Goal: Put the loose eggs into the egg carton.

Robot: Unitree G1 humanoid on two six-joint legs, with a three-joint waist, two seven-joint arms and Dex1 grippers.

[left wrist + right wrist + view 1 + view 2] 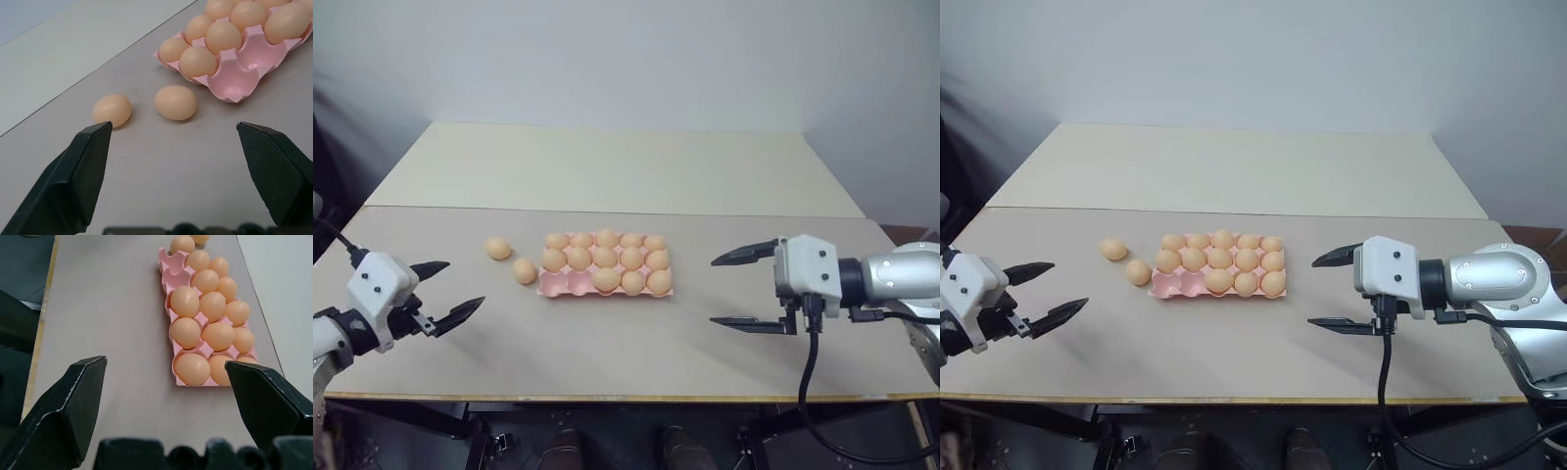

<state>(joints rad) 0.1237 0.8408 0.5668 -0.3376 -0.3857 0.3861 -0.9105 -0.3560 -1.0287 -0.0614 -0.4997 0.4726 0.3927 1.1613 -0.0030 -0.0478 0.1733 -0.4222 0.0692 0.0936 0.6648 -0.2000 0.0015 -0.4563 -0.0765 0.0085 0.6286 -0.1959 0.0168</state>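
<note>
I have two eggs loose on the table, just left of the carton. One lies near its front-left corner, the other a little further out and back. The carton sits mid-table with thirteen eggs seated; the two front-left cups are bare, right beside the strays.

My left claw hangs near the table's left front, jaws wide and empty, pointing toward the two eggs. The right claw hovers right of the carton, also wide and empty.

Handling, as I judge it: these eggs are light, smooth and rounded, so they will roll at a nudge and can squirt out of hard black fingers if I pinch off-centre. Real shells would crack under a firm squeeze, so I'd close gently and stop at first contact. The best hold looks to be across the widest middle, fingers on opposite sides, coming from above so the egg cannot skate away. The nearer egg has clear table around it, room enough for both fingers. The carton is light moulded stuff and may slide if bumped while lowering an egg in.
</note>
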